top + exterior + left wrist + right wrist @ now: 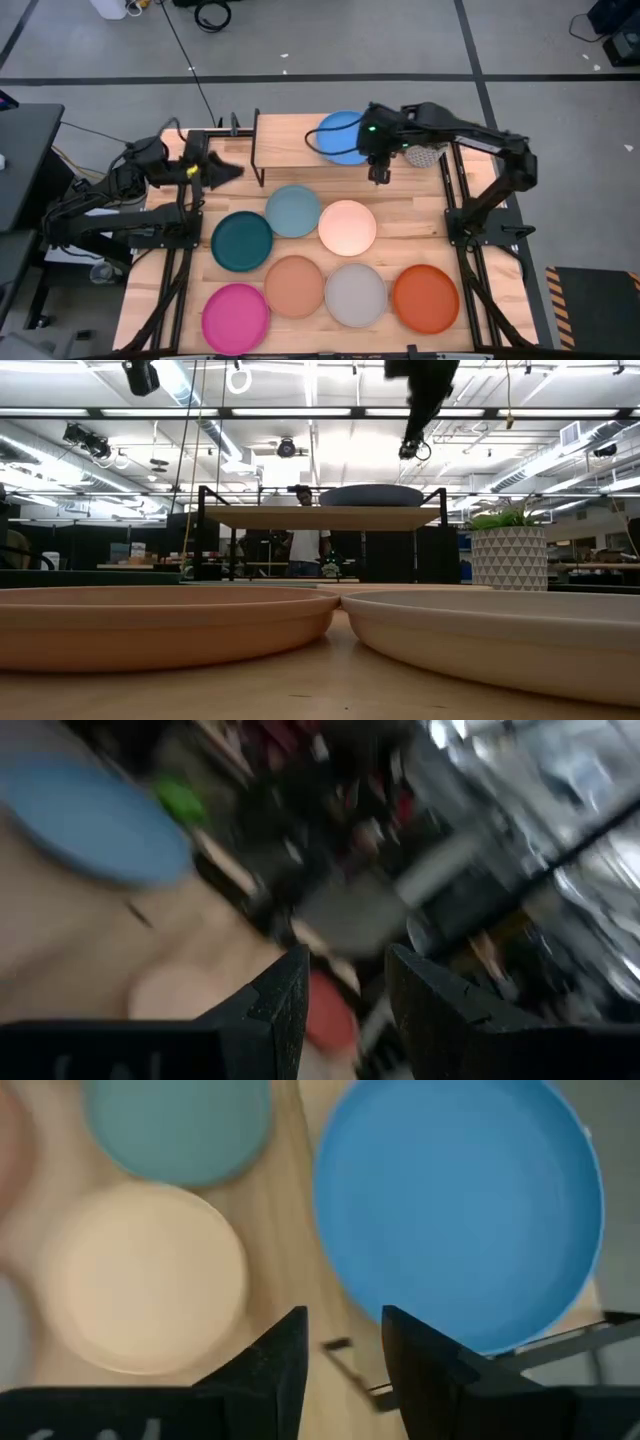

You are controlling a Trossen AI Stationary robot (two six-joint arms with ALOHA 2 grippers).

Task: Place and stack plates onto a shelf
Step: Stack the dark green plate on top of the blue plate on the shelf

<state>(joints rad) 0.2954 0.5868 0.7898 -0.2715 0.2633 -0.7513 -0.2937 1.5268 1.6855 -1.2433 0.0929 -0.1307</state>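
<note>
The bright blue plate (345, 137) (460, 1200) lies flat on the right part of the shelf (290, 150) (320, 517). The other seven plates rest on the table: light blue (293, 211), cream-white (347, 227) (140, 1280), dark teal (242, 241), peach-tan (295, 286) (160, 620), grey (355, 294) (500, 635), orange (425, 297), magenta (235, 318). My right gripper (378, 176) (345, 1345) (415, 450) hangs open and empty above the shelf's near edge, beside the blue plate. My left gripper (228, 170) (345, 995) is open and empty just left of the shelf.
A small plant in a white patterned pot (425, 155) (510, 555) stands just right of the shelf. The shelf's left half (285, 140) is bare wood. Black rails (460, 200) run along the table's sides. A person (303, 540) stands in the room beyond the table.
</note>
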